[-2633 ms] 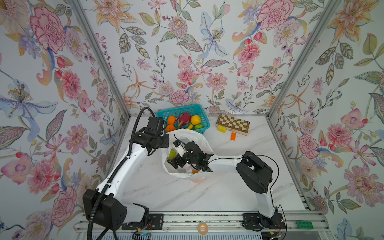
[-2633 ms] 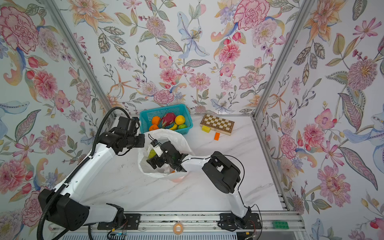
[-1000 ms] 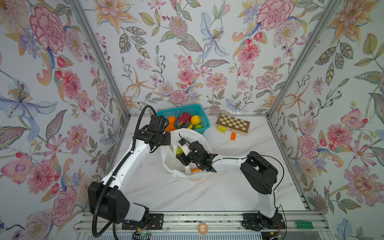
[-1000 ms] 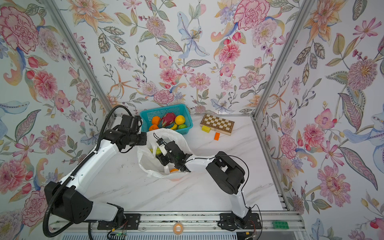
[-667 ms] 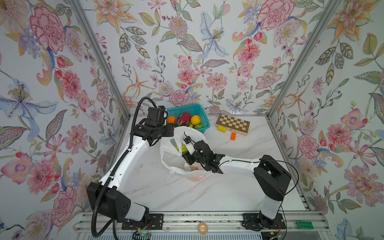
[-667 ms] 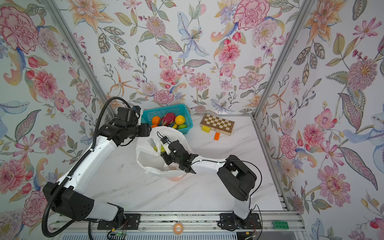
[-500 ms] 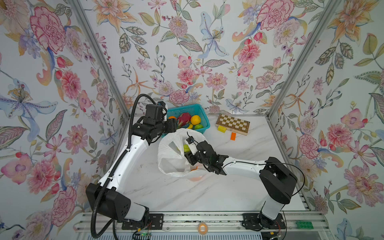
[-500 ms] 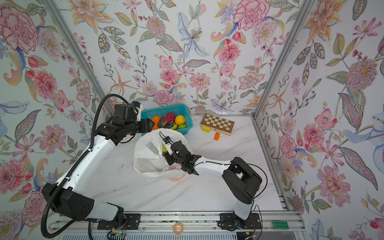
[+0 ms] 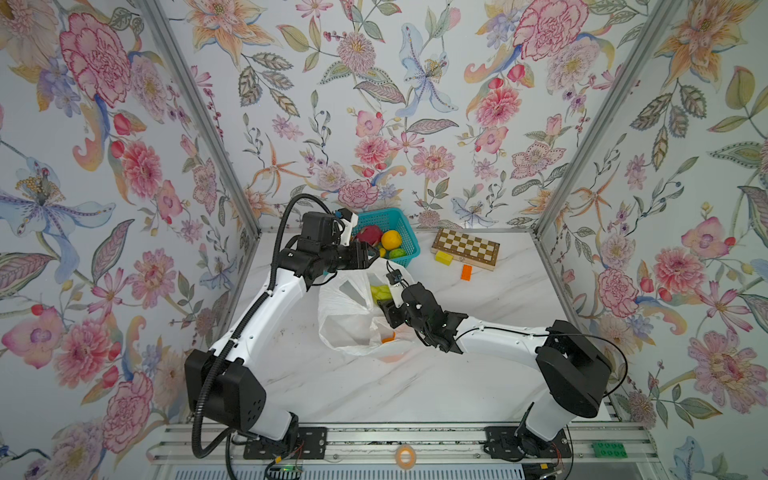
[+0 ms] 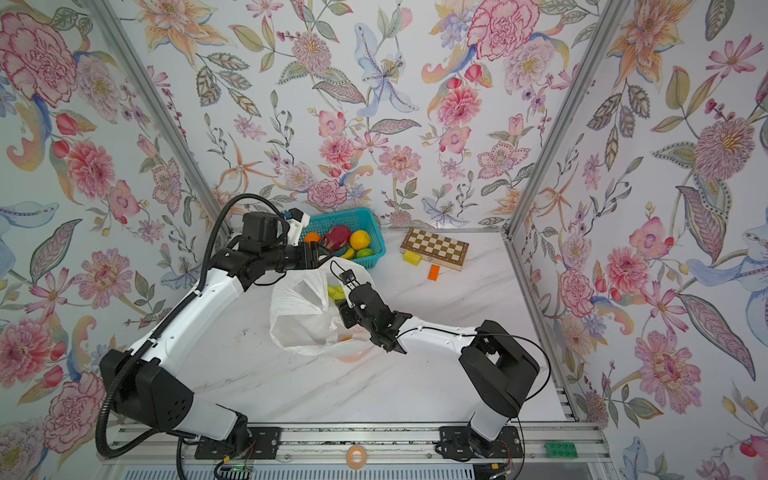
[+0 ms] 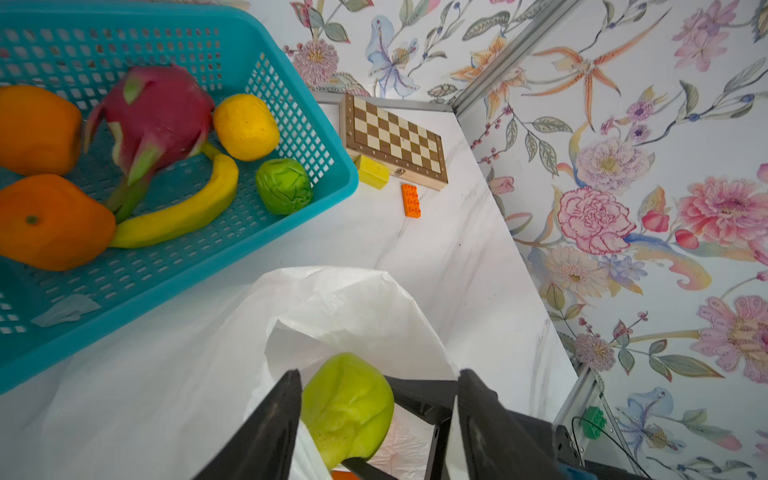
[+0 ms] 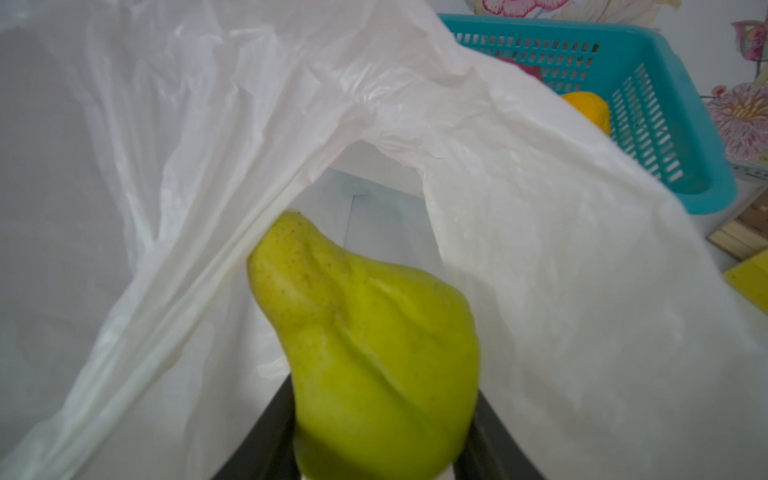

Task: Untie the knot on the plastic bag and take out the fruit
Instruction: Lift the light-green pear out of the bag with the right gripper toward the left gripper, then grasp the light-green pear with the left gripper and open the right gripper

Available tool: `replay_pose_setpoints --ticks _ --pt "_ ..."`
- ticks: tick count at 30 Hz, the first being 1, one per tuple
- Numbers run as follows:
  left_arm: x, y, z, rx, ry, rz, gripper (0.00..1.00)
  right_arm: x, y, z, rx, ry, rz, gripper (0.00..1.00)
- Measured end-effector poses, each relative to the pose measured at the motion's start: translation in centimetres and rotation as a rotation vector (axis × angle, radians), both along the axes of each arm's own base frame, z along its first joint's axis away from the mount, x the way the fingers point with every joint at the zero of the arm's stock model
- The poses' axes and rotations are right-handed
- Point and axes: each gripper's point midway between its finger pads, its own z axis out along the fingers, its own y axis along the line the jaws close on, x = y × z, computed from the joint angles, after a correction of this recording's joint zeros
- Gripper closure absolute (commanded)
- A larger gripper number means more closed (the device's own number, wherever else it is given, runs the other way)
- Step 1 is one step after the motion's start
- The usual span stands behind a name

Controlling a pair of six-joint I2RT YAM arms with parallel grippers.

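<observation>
The white plastic bag lies with its mouth open in the middle of the table. No knot shows. My right gripper reaches into the mouth and is shut on a yellow-green pear. My left gripper hovers open above the bag's far rim, close to the teal basket. The bag's edge lies against one of its fingers. The pear shows below its jaws. An orange stays in the bag.
The teal basket holds a dragon fruit, oranges, a yellow round fruit, a green one and a banana. A chessboard, a yellow block and an orange brick lie at the back right.
My left gripper rose toward the basket, lifting the bag's rim, then opened. My right gripper drew back to the right with the pear, up into the bag's mouth.
</observation>
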Motion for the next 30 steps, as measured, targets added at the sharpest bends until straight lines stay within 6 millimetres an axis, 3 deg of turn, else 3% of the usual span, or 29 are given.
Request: replay_pose_setpoints --ticks 6,14,24,30 --pt "-0.3 -1.8 -3.3 0.007 0.078 -0.071 0.39 0.0 -0.4 -0.5 0.032 0.030 -0.030 0.53" --pt "-0.6 -1.7 -6.9 0.070 0.142 -0.099 0.31 0.2 -0.2 0.3 0.080 0.032 -0.044 0.53" --pt "-1.7 -1.3 -9.2 0.114 0.202 -0.130 0.18 0.6 -0.2 1.4 0.123 0.011 -0.065 0.53" --pt "-2.1 -1.7 -9.7 0.092 0.239 -0.151 0.23 0.9 -0.3 2.0 0.137 -0.007 -0.077 0.52"
